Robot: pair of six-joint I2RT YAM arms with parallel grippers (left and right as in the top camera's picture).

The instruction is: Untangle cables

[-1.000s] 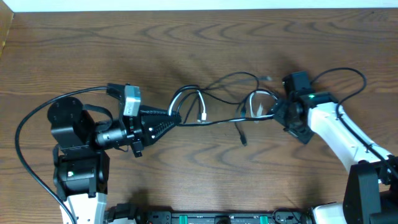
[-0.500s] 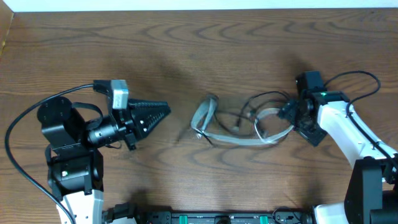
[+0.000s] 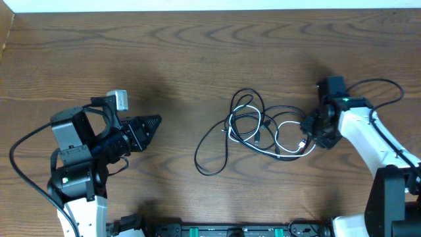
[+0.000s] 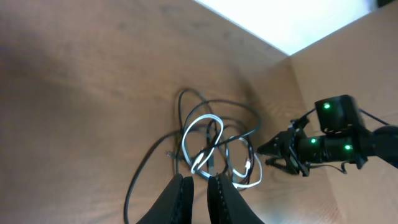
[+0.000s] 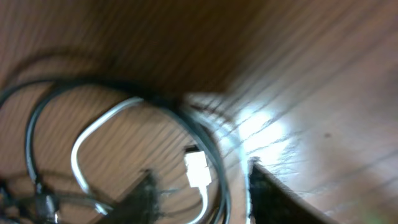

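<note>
The cables (image 3: 256,130) lie in one loose bunch on the wooden table, right of centre: black loops with a white cord (image 3: 289,150) woven through them. One black loop trails out to the lower left (image 3: 209,158). My left gripper (image 3: 156,122) hovers well to the left of the bunch, pointing at it; its jaws (image 4: 198,180) are slightly open with nothing between them. My right gripper (image 3: 306,135) sits at the right edge of the bunch. In the right wrist view its fingers (image 5: 200,172) stand apart around a white plug (image 5: 198,169) and a black cord (image 5: 214,146).
The table's far edge (image 3: 210,10) borders a white strip. Thick black robot cables loop beside the left arm (image 3: 20,158) and behind the right arm (image 3: 385,85). A rail with green parts (image 3: 230,230) runs along the front edge.
The cables were stretched out to the left gripper a second ago; they have come free of it and gathered on the right. The left arm drew back to the left. The right gripper shifted slightly right.
</note>
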